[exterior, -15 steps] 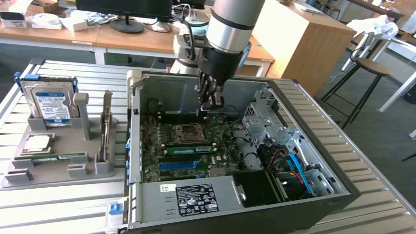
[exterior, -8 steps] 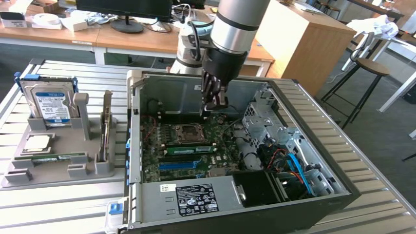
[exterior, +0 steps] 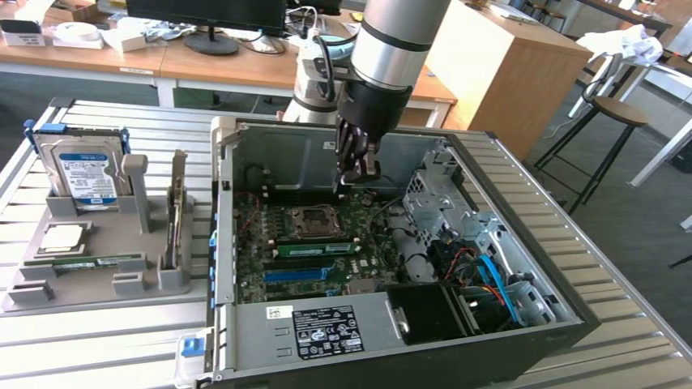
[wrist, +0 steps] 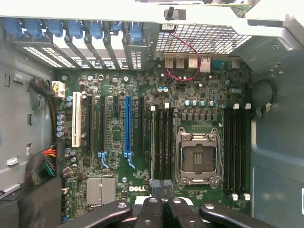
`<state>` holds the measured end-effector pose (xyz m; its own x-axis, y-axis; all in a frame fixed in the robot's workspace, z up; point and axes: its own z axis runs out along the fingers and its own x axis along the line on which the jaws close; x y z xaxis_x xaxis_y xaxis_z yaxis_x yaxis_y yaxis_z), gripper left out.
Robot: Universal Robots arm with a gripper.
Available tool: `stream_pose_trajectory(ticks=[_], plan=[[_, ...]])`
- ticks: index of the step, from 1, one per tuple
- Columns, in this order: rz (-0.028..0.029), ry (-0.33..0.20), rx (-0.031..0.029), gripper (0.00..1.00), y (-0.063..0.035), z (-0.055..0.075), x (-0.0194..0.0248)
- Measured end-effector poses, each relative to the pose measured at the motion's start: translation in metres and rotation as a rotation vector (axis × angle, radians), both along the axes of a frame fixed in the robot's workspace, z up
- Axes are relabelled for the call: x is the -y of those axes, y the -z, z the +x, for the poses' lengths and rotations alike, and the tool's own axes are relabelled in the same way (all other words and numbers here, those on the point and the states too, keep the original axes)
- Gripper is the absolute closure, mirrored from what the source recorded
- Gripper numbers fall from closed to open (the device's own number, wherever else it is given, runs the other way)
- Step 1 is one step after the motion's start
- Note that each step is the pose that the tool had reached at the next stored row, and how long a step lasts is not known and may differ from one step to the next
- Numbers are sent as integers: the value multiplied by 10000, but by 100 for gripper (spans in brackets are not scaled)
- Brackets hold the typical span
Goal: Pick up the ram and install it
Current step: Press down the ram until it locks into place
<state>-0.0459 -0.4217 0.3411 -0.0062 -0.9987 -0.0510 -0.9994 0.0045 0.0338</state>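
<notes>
Ram [exterior: 316, 249] sits green in a motherboard slot, below and in front of the gripper [exterior: 358, 172], whose fingers are fully closed on nothing; good seating likely needs even pressure along its top edge.

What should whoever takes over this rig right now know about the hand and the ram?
Hand: shut, nothing visibly held, hanging over the motherboard inside the open case, touching nothing.
Ram: a green stick stands in a slot beside the empty CPU socket.
Second green stick: stands on edge in the grey tray at the exterior view's left, beside the case.
Done: pick-up and placing, judging by the stick in the slot.
Left: whether it is pushed fully home and latched cannot be told from these views, so check that.
</notes>
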Motion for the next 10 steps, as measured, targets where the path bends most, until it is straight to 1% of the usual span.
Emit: stream_pose_trajectory(ticks=[6,10], plan=[[1,36,0,90,0,-1,0],[0,355,0,90,1,-6,0]])
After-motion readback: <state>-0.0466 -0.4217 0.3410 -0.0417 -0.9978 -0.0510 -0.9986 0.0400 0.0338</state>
